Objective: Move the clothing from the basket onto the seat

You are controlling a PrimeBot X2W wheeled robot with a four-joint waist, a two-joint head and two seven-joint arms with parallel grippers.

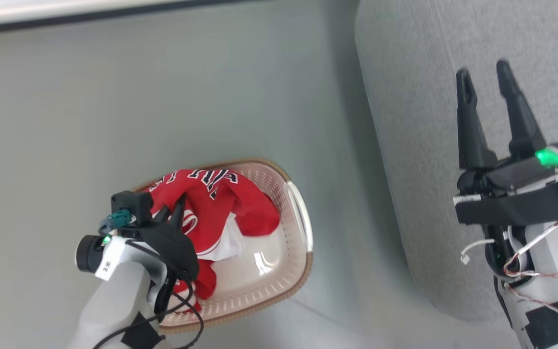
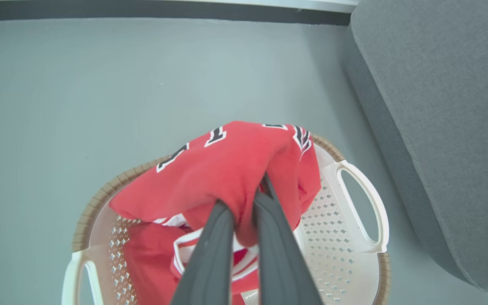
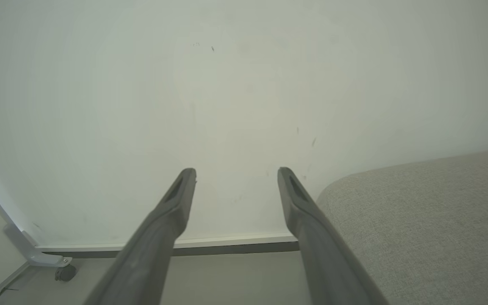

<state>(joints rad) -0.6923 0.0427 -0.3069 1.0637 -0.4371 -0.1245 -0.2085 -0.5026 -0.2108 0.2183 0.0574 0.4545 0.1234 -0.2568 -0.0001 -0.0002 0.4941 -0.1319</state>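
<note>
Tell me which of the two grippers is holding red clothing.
The left gripper: it pinches the red clothing over the basket; the right gripper is open and empty.

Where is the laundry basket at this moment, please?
In the head view the basket stands on the floor at lower centre, just left of the grey seat; the left claw is shut on the red clothing inside it.

L gripper (image 2: 244, 199) tight on red clothing (image 2: 227, 165) above basket (image 2: 337, 212), grey seat (image 2: 447, 106) nearby

Home living room: grey sofa (image 1: 414, 121), laundry basket (image 1: 279, 271), bare floor (image 1: 162, 97).
</note>
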